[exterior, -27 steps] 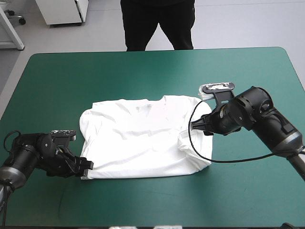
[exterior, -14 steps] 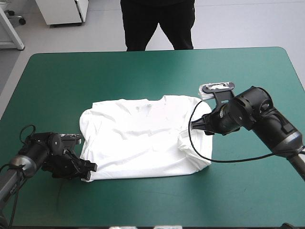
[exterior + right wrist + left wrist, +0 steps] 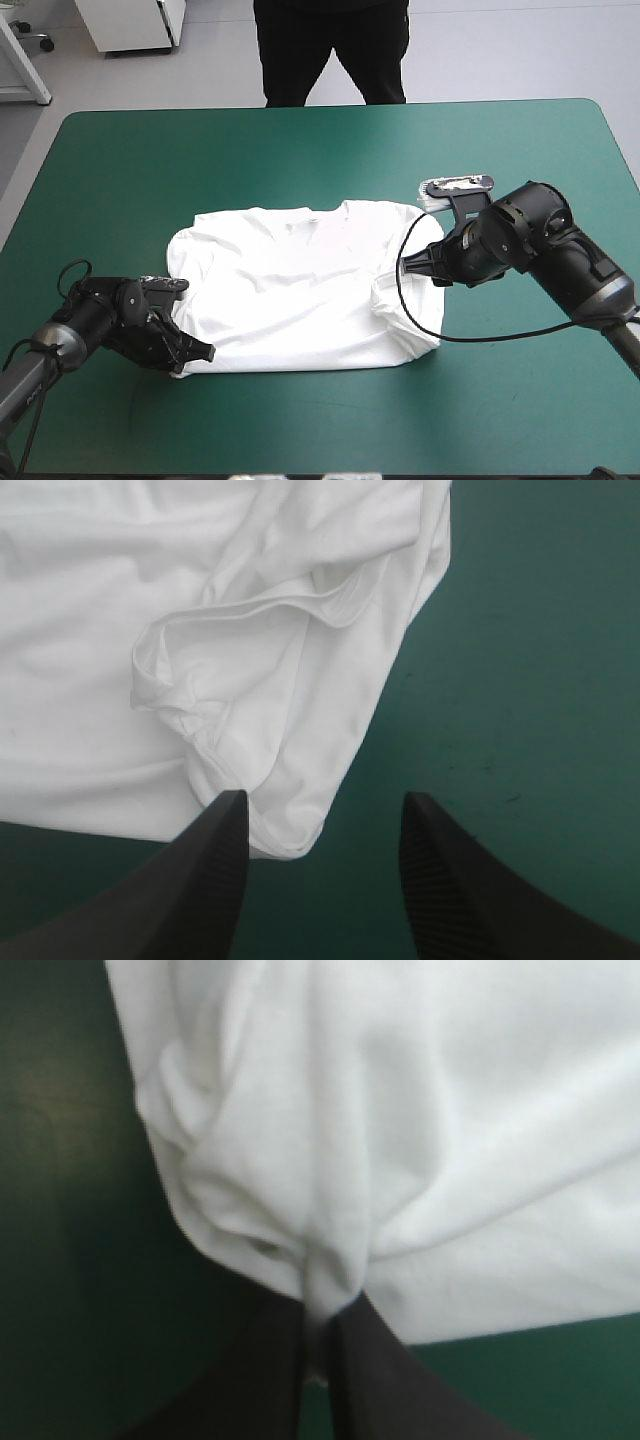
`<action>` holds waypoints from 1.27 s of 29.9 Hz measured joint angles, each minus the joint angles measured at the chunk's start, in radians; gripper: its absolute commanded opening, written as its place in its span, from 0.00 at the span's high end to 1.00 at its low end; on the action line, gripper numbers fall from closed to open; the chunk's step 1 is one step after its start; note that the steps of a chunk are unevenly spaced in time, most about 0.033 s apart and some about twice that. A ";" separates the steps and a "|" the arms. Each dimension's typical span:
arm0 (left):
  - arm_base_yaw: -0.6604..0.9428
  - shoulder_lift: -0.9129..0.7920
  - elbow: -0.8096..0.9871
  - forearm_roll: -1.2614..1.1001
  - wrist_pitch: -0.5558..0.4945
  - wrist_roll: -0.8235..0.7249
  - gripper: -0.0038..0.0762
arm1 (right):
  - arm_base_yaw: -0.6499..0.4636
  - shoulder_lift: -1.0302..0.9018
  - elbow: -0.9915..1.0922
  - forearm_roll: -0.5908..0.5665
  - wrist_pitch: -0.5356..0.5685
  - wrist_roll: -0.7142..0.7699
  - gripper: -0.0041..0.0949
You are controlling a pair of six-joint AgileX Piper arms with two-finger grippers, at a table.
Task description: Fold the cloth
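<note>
A lab: teal-green table [image 3: 300,150], white cabinet [image 3: 130,25] beyond (grey floor [image 3: 500,50]).

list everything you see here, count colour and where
T-shirt: one, white, spread mostly flat at the middle of the table, right sleeve folded in.
table: one, teal-green cover, bare all round the T-shirt.
left tool: one, black, at the T-shirt's near left corner, shut on a pinch of the fabric.
right tool: one, black, open at the T-shirt's right edge by the folded sleeve, one finger over the fabric's edge, the other over the cover.
</note>
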 measured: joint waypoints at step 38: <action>-0.002 0.000 -0.002 0.003 -0.001 0.050 0.96 | 0.010 0.203 0.405 0.211 -0.304 0.011 0.90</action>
